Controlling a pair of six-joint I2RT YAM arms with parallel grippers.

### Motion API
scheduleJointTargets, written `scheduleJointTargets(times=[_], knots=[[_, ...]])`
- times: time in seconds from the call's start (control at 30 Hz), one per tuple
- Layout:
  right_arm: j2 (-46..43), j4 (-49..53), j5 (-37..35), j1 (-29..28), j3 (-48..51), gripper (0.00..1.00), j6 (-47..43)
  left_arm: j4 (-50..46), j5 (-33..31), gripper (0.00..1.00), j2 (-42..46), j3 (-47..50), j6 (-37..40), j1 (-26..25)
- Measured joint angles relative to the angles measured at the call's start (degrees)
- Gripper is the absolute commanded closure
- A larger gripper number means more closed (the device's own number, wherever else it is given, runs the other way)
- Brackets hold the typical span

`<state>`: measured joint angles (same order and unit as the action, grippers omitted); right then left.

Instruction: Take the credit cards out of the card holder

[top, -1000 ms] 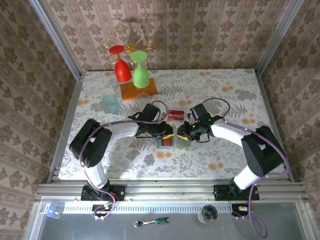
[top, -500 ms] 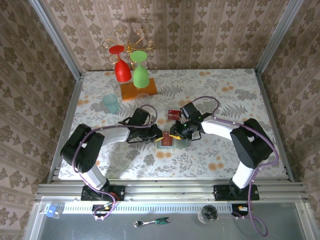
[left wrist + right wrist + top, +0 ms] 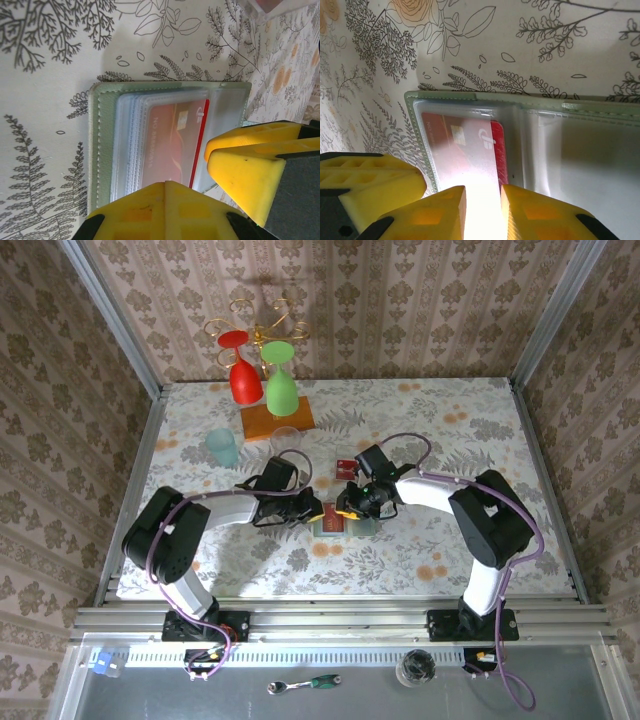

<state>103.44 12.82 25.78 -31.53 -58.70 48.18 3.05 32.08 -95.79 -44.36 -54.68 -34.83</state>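
Top external: card holder (image 3: 345, 531) lies open and flat on the table (image 3: 450, 430), centre, near side. Both arms reach in over it. Left gripper (image 3: 318, 508) sits on its left edge, right gripper (image 3: 350, 510) over its middle; the two tips are just beside each other. Red credit cards (image 3: 348, 468) lie loose on the table just beyond the holder, apart from both grippers; can't tell the count. Far left: a teal cup (image 3: 222, 447) and a clear glass (image 3: 287, 438), contents not readable. A red wine glass (image 3: 243, 377) and a green wine glass (image 3: 281, 388) hang bowl-down from a wire rack (image 3: 262, 325) on a wooden base (image 3: 276, 421).

Left wrist: left gripper (image 3: 165, 210) has its fingers closed together, over the near edge of the card holder (image 3: 97, 150). Can't tell if a sleeve is nipped between them. The holder's stacked clear sleeves carry one red credit card (image 3: 172, 145), its edge sticking out, right at the fingertips. Right gripper (image 3: 235, 160) comes in from the right, over the fold.

Right wrist: right gripper (image 3: 482, 192) has its fingers a narrow gap apart, and I can't make out anything clamped. Glare-bright sleeve shows through the gap. It sits over the near edge of the card holder (image 3: 520, 97), right beside the sleeved red credit card (image 3: 455, 140). Left gripper (image 3: 370, 185) is at the holder's left corner.
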Motion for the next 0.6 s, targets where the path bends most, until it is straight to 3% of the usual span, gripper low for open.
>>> scheduleJointTargets(times=[0.6], knots=[[2.5,-0.6,0.5,-0.3,-1.4,0.78,0.0,-1.1,-0.1,0.99,-1.7,0.1,0.5,0.8]])
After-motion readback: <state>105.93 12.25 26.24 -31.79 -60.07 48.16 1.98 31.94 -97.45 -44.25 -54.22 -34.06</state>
